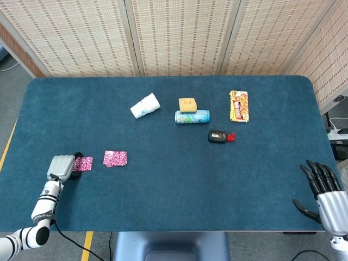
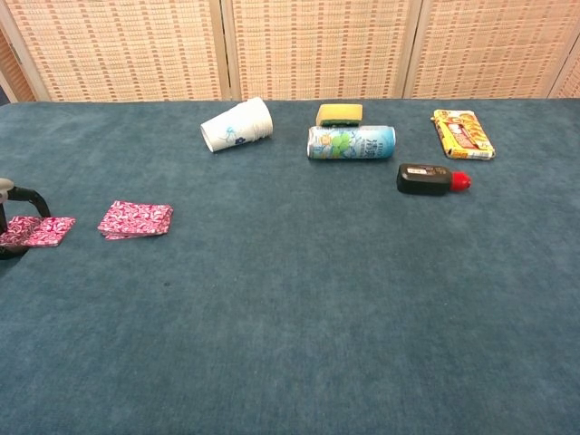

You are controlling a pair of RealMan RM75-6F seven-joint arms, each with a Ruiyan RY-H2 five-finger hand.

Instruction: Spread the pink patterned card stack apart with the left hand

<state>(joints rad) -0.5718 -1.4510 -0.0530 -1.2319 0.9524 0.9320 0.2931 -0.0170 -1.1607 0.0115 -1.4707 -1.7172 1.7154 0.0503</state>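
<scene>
Nearest to me, my right hand [image 1: 324,193] sits at the near right corner of the worktop [image 1: 174,185], back white and ribbed, dark fingers [image 1: 315,176] spread apart and upright with nothing in them. The worktop itself is covered in a deep blue, short-pile felt with rounded corners.

Over at the near left edge, my left hand [image 1: 61,167] shows its pale, ribbed back from the head view; its dark fingers [image 2: 16,225] curl over and under one small portion of the pink patterned card stack [image 1: 83,163], clamped on it, and that portion lies low against the felt. The other portion of the cards [image 2: 136,219] lies flat just to the right, apart from the first with bare felt between them. Both are thin, squarish piles with a busy pink, white and dark print; I cannot read anything on them.

Further back, toward the middle right, a small black flat bottle [image 1: 218,136] with a red cap lies on its side; its label is too small to read. Behind it a light blue can [image 2: 351,142] with green and white artwork lies sideways, and a yellow sponge block [image 1: 187,104] sits just behind, close against it. To the left, a white paper cup [image 2: 236,125] with a faint blue print lies tipped over. To the right, a yellow-and-red snack packet [image 2: 462,133] lies flat, its lettering illegible. Woven, pale straw-coloured screen panels [image 1: 179,35] stand beyond the far edge.
</scene>
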